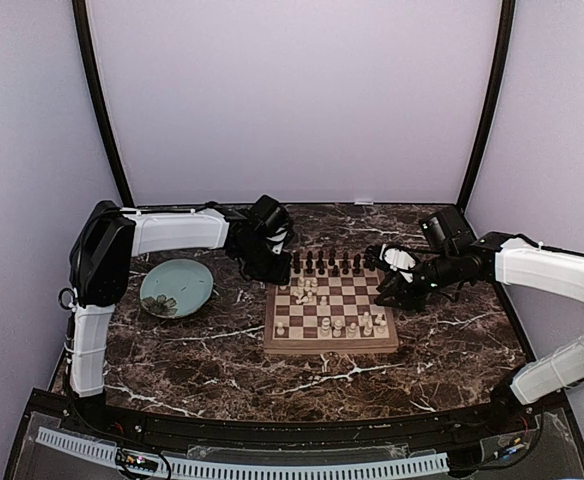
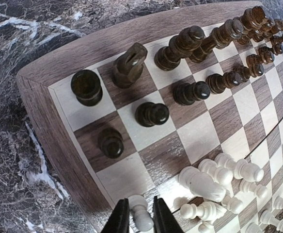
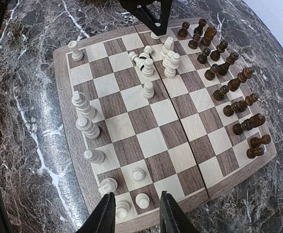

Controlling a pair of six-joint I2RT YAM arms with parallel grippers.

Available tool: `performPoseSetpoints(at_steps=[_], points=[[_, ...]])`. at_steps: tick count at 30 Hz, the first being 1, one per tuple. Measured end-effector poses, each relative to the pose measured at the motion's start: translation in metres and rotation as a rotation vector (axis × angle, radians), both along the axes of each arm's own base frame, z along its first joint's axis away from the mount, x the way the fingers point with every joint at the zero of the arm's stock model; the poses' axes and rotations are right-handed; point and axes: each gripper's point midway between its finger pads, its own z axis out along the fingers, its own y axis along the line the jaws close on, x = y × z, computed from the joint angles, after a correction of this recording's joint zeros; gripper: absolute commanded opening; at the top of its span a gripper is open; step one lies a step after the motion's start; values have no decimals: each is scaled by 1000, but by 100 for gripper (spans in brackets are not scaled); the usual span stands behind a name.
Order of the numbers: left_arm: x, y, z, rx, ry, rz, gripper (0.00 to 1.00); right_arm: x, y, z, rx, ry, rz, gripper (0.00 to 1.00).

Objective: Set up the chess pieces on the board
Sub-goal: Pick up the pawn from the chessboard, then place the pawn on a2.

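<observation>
Left arm [image 1: 172, 230] comes up from its base at the table's left. Its forearm runs level across to the far left corner of the board [image 1: 332, 346], and the wrist is pitched down. The left gripper [image 2: 140, 200] sits low over the board's left edge, jaws drawn narrow, with a white pawn [image 2: 141, 217] standing between them. The fingers sit tight beside it on both sides, but from the wrist view I can't tell whether they actually pinch it.

Over on the other side, the right arm [image 1: 547, 270] stretches in low from the right. The right gripper [image 3: 138, 195] hangs over the board's right edge with jaws apart and nothing in them, small white men on the squares below.

The board lies mid-table on the dark marble table [image 1: 452, 350], between both arms. Dark pieces [image 1: 327, 265] stand upright along the two far rows. White pieces [image 1: 334, 322] are spread along the near rows. A cluster [image 3: 149, 60] sits near the left gripper, a few of them tipped on their sides.
</observation>
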Motion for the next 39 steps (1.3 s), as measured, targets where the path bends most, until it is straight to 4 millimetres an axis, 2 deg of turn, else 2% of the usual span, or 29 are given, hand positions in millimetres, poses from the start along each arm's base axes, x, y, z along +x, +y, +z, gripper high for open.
performPoseSetpoints(at_steps=[4,10,13,20,24,31,39], points=[[-1,0,0,2,3,0,11,0,0,0,0,0,0,33],[-6,-1,2,12,2,-8,11,0,0,0,0,0,0,33],[-17,-5,10,17,-7,-28,11,0,0,0,0,0,0,33],[-57,-13,28,24,-9,-103,10,0,0,0,-1,0,0,33],[-73,-4,18,54,25,-115,11,0,0,-1,-2,2,0,33],[-85,9,1,94,76,-117,10,0,0,-2,-4,5,1,33],[-90,7,-1,83,98,-130,10,0,0,-2,-5,5,1,33]])
